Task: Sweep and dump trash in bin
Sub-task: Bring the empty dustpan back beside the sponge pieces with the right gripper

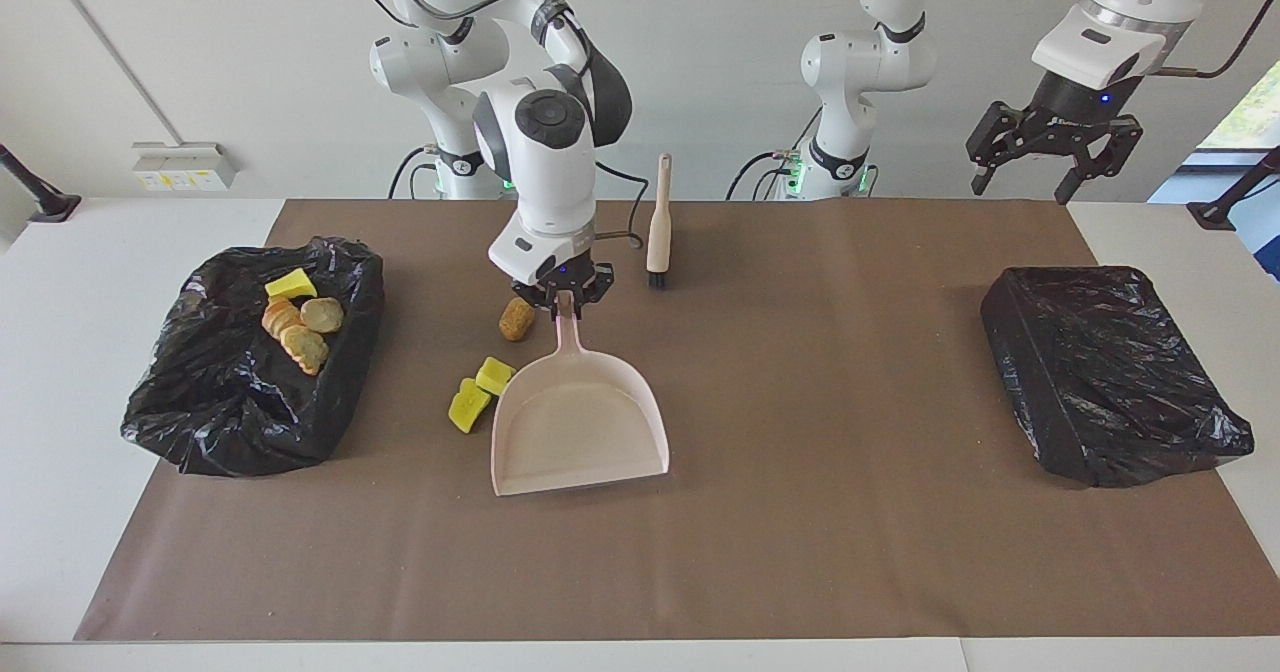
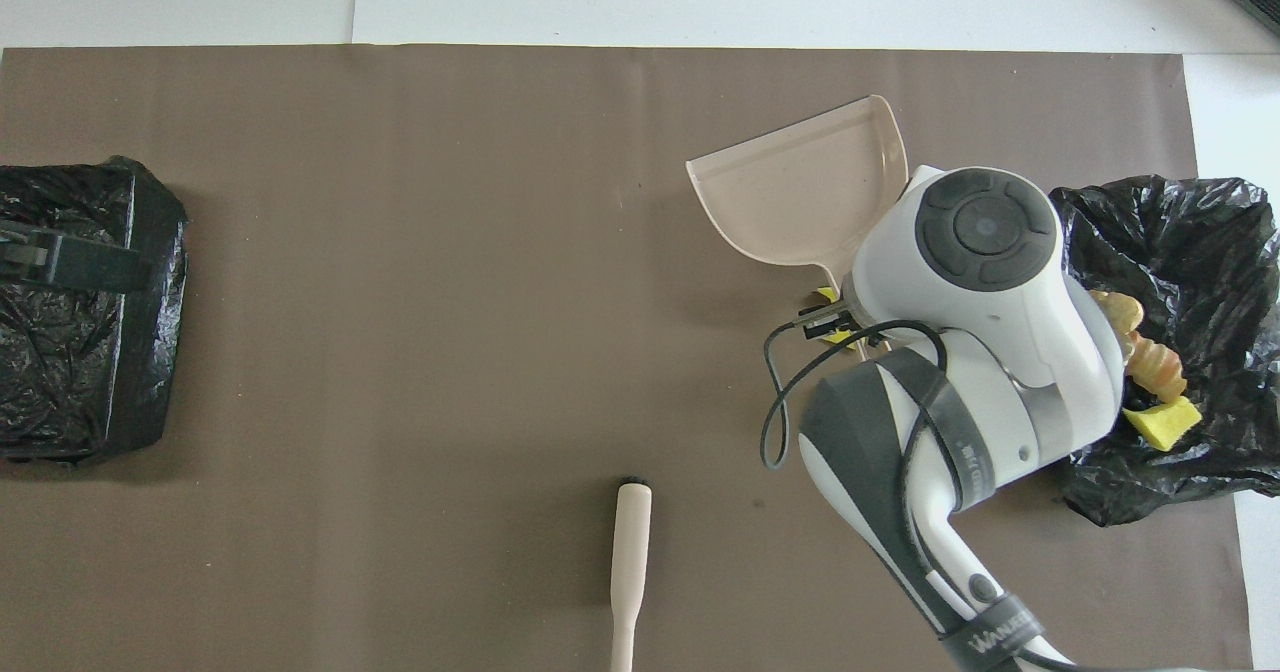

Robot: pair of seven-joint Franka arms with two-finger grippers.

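1. Brown mat [image 1: 800,512] covers a white table; a pale wall stands at the robots' end
2. Facing view shows two yellow sponge chunks [image 1: 480,390] on the mat, lower than the raised dustpan [image 1: 580,430], and a tan lump [image 1: 516,318] beside its handle; overhead, the right arm hides nearly all of these
3. Right gripper [image 1: 562,297] clamps tight on the dustpan handle, pan mouth turned away from the robots
4. Left gripper [image 1: 1052,157] waits raised above the mat edge at its own end, fingers spread wide
5. Brush [image 1: 658,222] lies near the robots, mid-table; much bare mat toward the left arm's end
6. Open black bin [image 1: 240,372] holds a yellow chunk [image 1: 290,283] and tan lumps [image 1: 300,327]; the second black-bagged bin [image 1: 1110,372] shows no contents
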